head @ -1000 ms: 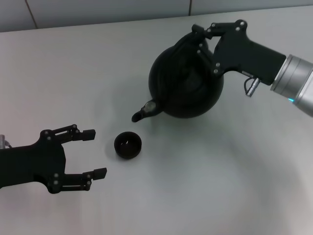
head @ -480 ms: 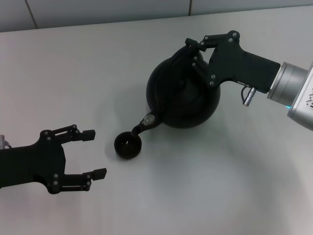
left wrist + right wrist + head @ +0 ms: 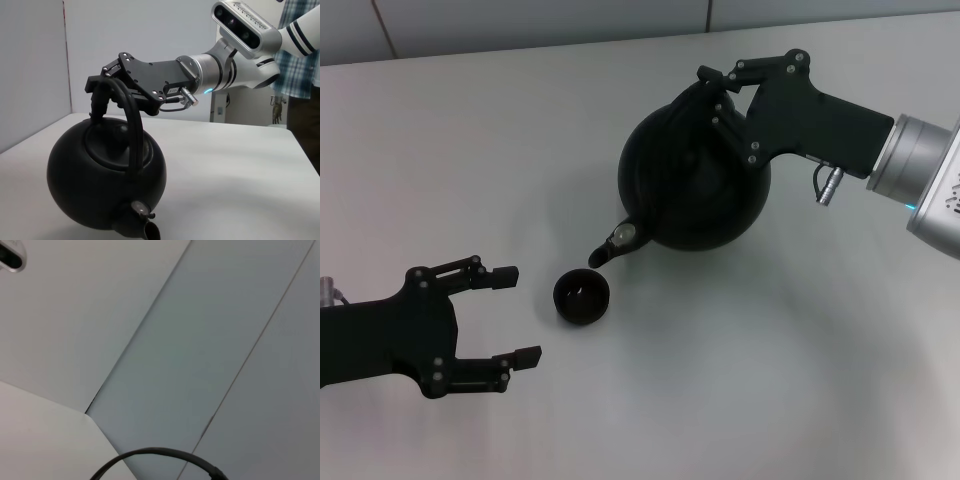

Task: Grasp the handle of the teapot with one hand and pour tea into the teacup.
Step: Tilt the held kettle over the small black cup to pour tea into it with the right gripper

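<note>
While the left gripper (image 3: 516,315) rests low over the white table (image 3: 740,380) with its fingers spread apart, the small round black teacup (image 3: 582,297) stands just beside it (not touching). Above and near the cup hangs the short spout (image 3: 608,247) of the large round matte-black teapot (image 3: 692,180), which is tilted downward. At the right, the right gripper (image 3: 718,82) pinches the arched black handle (image 3: 128,125) at its top.
</note>
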Controlling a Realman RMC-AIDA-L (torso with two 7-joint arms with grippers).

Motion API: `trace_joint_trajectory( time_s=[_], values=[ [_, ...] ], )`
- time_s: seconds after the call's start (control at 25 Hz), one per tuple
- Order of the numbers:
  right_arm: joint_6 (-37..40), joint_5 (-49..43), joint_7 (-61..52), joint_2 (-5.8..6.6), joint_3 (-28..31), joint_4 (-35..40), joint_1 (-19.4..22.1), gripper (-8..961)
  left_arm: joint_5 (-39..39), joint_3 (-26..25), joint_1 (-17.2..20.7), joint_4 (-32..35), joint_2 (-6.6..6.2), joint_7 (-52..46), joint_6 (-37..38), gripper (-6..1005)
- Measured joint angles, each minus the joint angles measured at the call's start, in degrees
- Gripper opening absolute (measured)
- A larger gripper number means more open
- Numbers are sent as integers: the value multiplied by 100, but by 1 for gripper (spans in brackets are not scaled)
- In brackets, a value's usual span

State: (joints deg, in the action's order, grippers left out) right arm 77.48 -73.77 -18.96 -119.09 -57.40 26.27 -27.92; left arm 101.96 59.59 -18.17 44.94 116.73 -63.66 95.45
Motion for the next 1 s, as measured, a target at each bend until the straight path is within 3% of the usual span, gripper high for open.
trace_joint_trajectory(
  time_s=[1.0],
  values=[
    [-39,-301,293,4,1,168,-58,105,-1,0,-43,4,42,6,-68,862]
  ],
)
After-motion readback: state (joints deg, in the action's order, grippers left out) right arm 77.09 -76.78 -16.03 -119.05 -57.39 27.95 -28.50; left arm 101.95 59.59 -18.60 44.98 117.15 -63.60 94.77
